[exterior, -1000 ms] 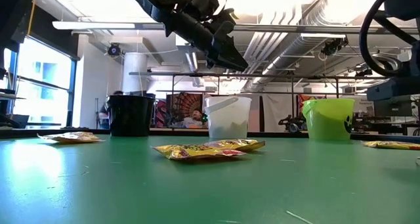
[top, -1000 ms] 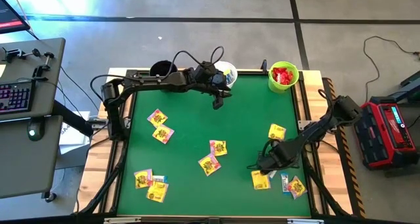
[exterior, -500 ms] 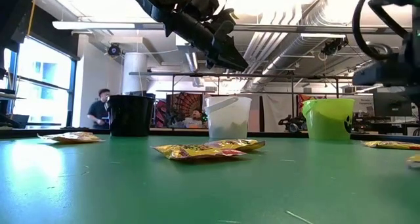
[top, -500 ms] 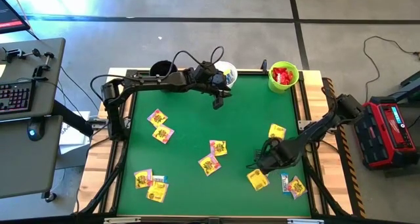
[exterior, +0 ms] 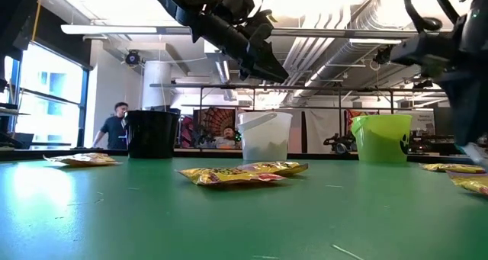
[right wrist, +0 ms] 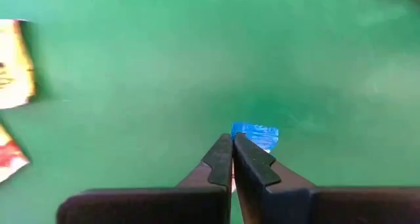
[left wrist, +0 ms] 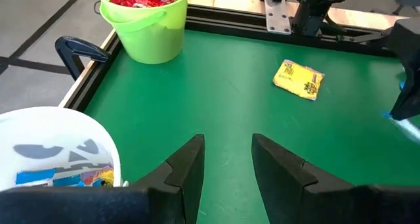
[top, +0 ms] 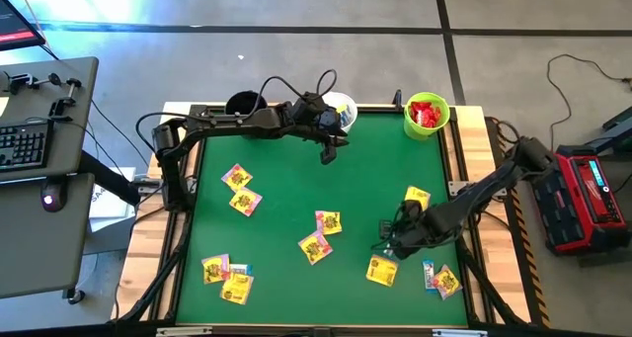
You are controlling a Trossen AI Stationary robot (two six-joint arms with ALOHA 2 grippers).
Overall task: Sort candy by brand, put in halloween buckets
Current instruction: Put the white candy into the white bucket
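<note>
My right gripper (top: 387, 248) is shut on a slim white-and-blue candy packet (right wrist: 256, 134) low over the table's right half. My left gripper (top: 327, 155) hangs open and empty in the air just in front of the white bucket (top: 342, 109); in the left wrist view (left wrist: 228, 159) its fingers stand apart. The white bucket (left wrist: 56, 142) holds white-and-blue packets. The lime green bucket (top: 427, 116) holds red candy. The black bucket (top: 242, 105) stands at the far left. Several yellow packets lie flat on the green mat, the nearest (top: 381, 269) just in front of my right gripper. My right gripper pinches the white-and-blue packet between its two fingers. The packet's blue end (right wrist: 257, 131) and part of its white body show, sticking out past the fingertips (right wrist: 222, 152); the fingers hide the rest. The fingers slant down from the table's right side.
Yellow packets lie at the left (top: 237, 177), at the near left (top: 225, 273), in the middle (top: 321, 233) and on the right (top: 417, 197). Another white-and-blue packet (top: 429, 273) and a yellow one (top: 446, 281) lie at the near right. A person (exterior: 114, 126) stands in the room behind.
My right gripper has gone toward the table's left edge and come up off the mat, shut on the white-and-blue packet. The yellow packet beside it has slid a little toward the left. The person in the room behind has come into view.
</note>
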